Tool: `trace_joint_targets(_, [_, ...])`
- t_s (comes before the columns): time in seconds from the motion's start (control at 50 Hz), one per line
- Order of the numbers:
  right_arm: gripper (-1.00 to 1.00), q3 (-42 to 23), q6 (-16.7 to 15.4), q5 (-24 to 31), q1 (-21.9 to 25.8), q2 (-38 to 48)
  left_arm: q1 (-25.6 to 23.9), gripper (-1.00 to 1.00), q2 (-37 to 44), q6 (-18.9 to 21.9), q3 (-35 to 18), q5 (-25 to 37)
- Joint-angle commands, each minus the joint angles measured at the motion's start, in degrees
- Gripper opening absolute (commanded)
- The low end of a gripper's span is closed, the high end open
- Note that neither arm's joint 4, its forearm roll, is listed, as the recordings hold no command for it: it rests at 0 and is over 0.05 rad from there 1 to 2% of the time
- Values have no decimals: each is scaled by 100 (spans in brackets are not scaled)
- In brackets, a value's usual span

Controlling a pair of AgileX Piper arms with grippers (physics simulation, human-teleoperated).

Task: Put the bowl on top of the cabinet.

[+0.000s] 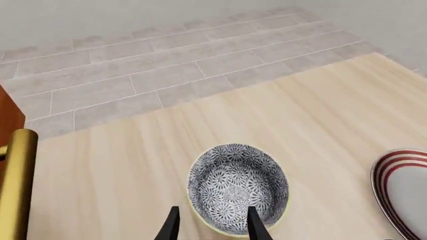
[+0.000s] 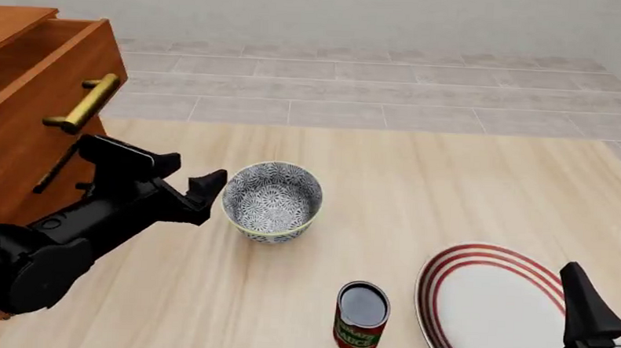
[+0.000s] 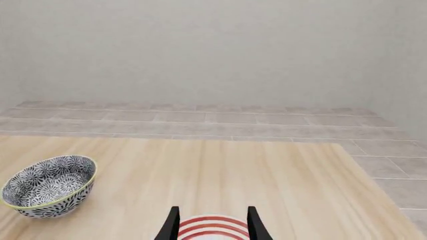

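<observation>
The bowl (image 2: 272,200), small and deep with a dark floral pattern and pale rim, stands upright on the wooden table just right of the cabinet (image 2: 25,114), a big reddish-brown unit with a brass handle (image 2: 83,103). My left gripper (image 2: 210,195) is open at the bowl's left rim. In the left wrist view the left gripper (image 1: 213,227) has one finger over the bowl (image 1: 237,187) and the other outside its rim; whether they touch it I cannot tell. My right gripper (image 2: 611,313) is open near the front right, holding nothing. The bowl (image 3: 50,186) also shows in the right wrist view.
A large white plate with red rings (image 2: 493,312) lies at the front right under the right gripper (image 3: 213,227). A red can (image 2: 362,318) stands in front of the bowl. The cabinet's side (image 1: 10,120) and handle (image 1: 17,185) are close beside the left gripper.
</observation>
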Motion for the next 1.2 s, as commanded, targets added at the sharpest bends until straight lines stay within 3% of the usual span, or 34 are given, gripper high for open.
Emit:
trace_joint_targets(0.02, [100,4,-2,1,-17,-2,168,100,225,-185,-118,74])
trace_joint_targets(0.44, [100,18,9,-8,-5,3,187,100,541,-711,-238,105])
trace_joint_targets(1.2, [100,32,27,3,-17,2,210,100,1284,-686,-756,510])
